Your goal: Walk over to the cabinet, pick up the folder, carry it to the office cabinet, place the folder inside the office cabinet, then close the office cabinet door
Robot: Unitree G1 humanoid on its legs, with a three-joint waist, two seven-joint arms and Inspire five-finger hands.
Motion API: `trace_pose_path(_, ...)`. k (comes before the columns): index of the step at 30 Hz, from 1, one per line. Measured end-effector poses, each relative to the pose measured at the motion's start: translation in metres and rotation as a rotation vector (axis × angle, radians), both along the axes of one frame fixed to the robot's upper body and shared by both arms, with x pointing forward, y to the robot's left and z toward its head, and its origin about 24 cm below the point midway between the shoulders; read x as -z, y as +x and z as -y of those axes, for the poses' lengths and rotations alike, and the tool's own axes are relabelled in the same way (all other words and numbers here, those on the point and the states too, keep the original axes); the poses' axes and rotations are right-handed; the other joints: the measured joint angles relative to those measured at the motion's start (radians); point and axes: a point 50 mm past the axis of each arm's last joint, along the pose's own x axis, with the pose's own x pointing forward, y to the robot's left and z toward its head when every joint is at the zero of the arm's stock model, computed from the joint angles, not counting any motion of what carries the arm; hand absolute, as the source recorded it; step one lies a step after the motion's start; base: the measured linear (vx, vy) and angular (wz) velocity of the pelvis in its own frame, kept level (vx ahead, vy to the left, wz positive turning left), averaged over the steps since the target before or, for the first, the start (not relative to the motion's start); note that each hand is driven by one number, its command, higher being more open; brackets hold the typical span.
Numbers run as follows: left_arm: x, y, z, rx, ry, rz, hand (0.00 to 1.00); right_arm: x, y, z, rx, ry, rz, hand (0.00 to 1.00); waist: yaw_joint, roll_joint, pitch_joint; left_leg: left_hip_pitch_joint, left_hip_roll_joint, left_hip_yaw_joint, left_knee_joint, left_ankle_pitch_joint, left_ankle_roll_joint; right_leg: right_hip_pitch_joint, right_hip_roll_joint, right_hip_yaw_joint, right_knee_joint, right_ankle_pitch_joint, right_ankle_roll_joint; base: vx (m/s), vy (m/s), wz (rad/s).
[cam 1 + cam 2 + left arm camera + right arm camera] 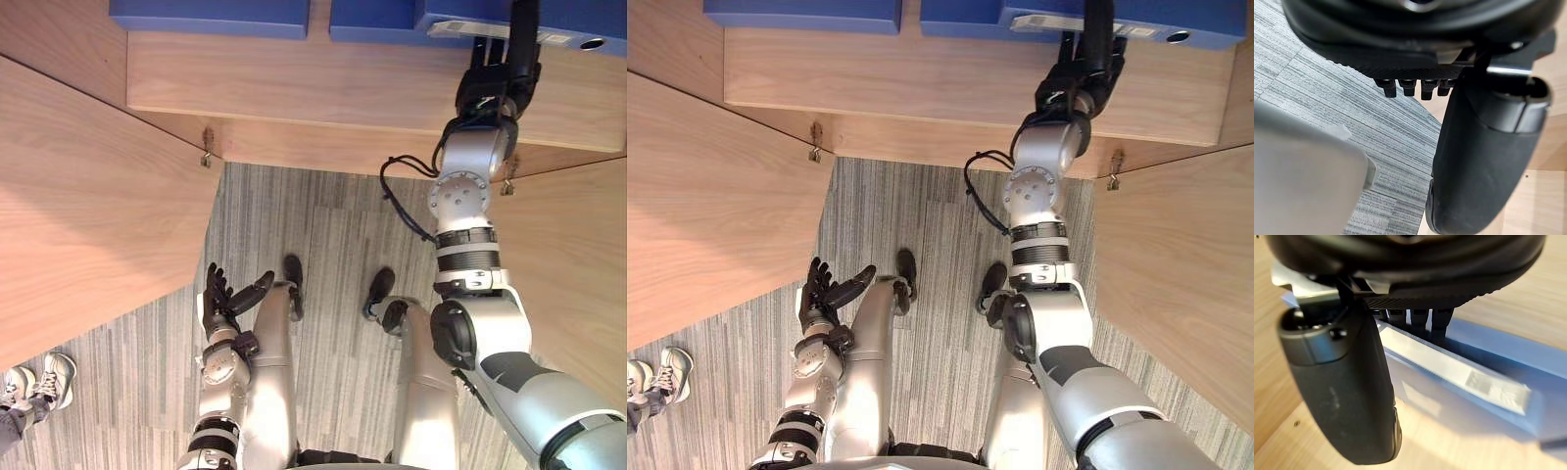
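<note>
**Right hand on the folder at the open cabinet shelf**

The robot stands before an open cabinet, with the left door (88,206) and the right door (578,264) both swung out toward it. The blue folder (573,15) lies on the wooden shelf (313,78), at its right part, and the right hand (498,86) reaches up and touches it near the white label (1449,362). This looks like the moment of contact with the folder on the shelf. It may be the pick-up or the setting down inside, and the pictures alone do not decide it.

If it is the pick-up, the next move calls for a firm hold and a straight pull out, clear of the right door. If it is the placing, the hand must let go and draw back before any door is closed.

The left hand (220,299) hangs low by the body with relaxed, spread fingers and holds nothing.

Whether the right hand grips the folder or only lies on it cannot be told. The far part of the folder is cut off, as is another blue folder (211,15) at the shelf's left. A person's shoes (44,377) show on the grey floor (313,225).
</note>
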Motion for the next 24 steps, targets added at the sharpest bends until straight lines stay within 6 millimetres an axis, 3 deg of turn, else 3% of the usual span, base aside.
trace_pose_path(4, 0.004, -0.001, 0.006, 0.016, -0.010, -0.021, 1.00, 0.021, -0.005, -0.027, -0.071, -0.078, -0.022, 1.00, -0.010, -0.018, -0.009, 0.066, 0.003, 0.023, -0.046, 0.000, 0.001, 0.056, 0.007, 0.006, -0.051, 0.010, 0.006, 0.03, -0.007, -0.08)
trace_pose_path(9, 0.008, -0.001, 0.009, 0.028, -0.016, -0.042, 1.00, 0.036, -0.005, -0.036, -0.113, -0.195, -0.043, 1.00, -0.023, -0.023, -0.012, 0.098, 0.007, 0.035, -0.063, 0.000, 0.001, 0.091, 0.012, 0.002, -0.083, 0.019, 0.013, 0.04, -0.007, -0.04)
trace_pose_path(15, 0.016, -0.005, 0.005, 0.017, -0.023, -0.082, 1.00, 0.062, 0.000, -0.042, -0.142, -0.615, -0.110, 1.00, -0.036, -0.036, -0.019, 0.134, 0.012, 0.047, -0.087, -0.001, 0.002, 0.124, 0.018, 0.006, -0.113, 0.030, 0.014, -0.01, -0.013, -0.04)
trace_pose_path(16, 0.017, -0.006, 0.004, 0.017, -0.023, -0.082, 1.00, 0.064, 0.001, -0.041, -0.139, -0.662, -0.115, 0.00, -0.037, -0.037, -0.020, 0.135, 0.014, 0.048, -0.088, -0.001, 0.002, 0.125, 0.022, 0.006, -0.117, 0.033, 0.014, -0.05, -0.038, -0.10)
trace_pose_path(24, 0.022, -0.005, -0.003, 0.033, -0.005, -0.102, 1.00, 0.085, 0.013, -0.025, 0.000, -1.228, -0.241, 0.00, -0.041, -0.064, -0.034, 0.156, 0.014, 0.064, -0.116, 0.005, 0.009, 0.144, 0.028, 0.013, -0.156, 0.053, 0.015, -0.01, -0.013, -0.04)
